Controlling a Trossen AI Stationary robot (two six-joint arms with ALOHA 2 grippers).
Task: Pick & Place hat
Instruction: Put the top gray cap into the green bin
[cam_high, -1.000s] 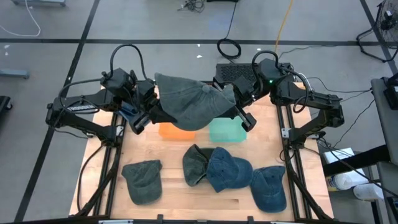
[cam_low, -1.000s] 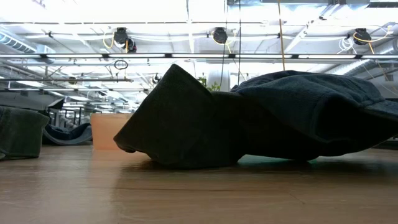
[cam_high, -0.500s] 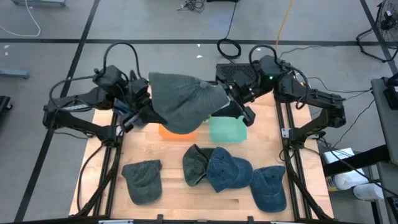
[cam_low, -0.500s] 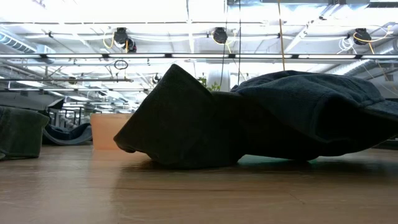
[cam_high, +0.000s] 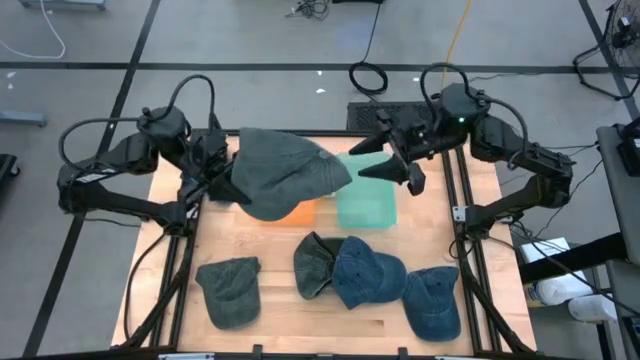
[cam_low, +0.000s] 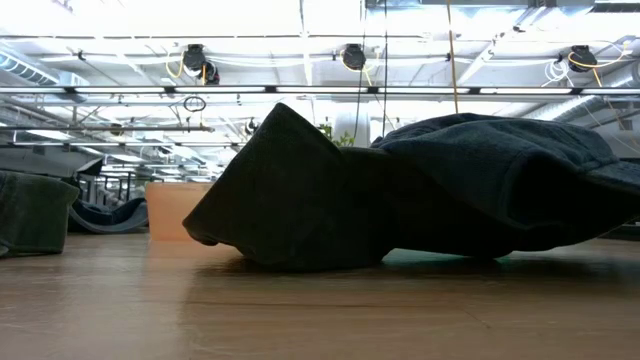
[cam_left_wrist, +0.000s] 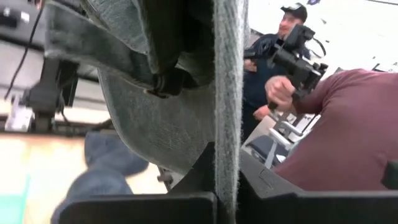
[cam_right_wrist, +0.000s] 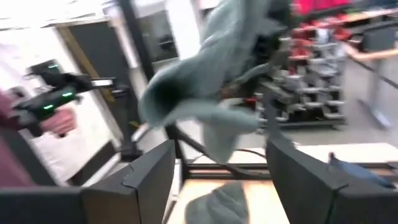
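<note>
A grey-green hat (cam_high: 283, 175) hangs above the orange bin (cam_high: 303, 211) at the table's far middle. My left gripper (cam_high: 212, 178) is shut on the hat's left side. My right gripper (cam_high: 396, 172) stands open to the right of the hat, above the teal bin (cam_high: 366, 207), and touches nothing. The right wrist view shows the hat (cam_right_wrist: 211, 74) hanging ahead of the open fingers (cam_right_wrist: 143, 180). In the left wrist view the hat (cam_left_wrist: 155, 118) fills the space in front of my left gripper (cam_left_wrist: 225, 200). My left gripper pinches an edge of the hat (cam_left_wrist: 226, 143) between its two fingers; the edge runs straight out between them. The fingers reach in from the table's left, about level. The hat hangs to the right of the gripper, clear of the table and above the orange bin.
Several more hats lie in a row on the near half of the table: a green one (cam_high: 230, 290), a dark green one (cam_high: 314, 264) and two blue ones (cam_high: 368, 276) (cam_high: 434, 301). A person in a maroon sleeve (cam_left_wrist: 348, 137) stands beyond the table.
My right gripper has opened, let go of the hat and drawn back toward the table's far right. My left gripper has moved toward the left edge with the hat. The hat's right side, freed, has swung left and now hangs from the left gripper alone.
</note>
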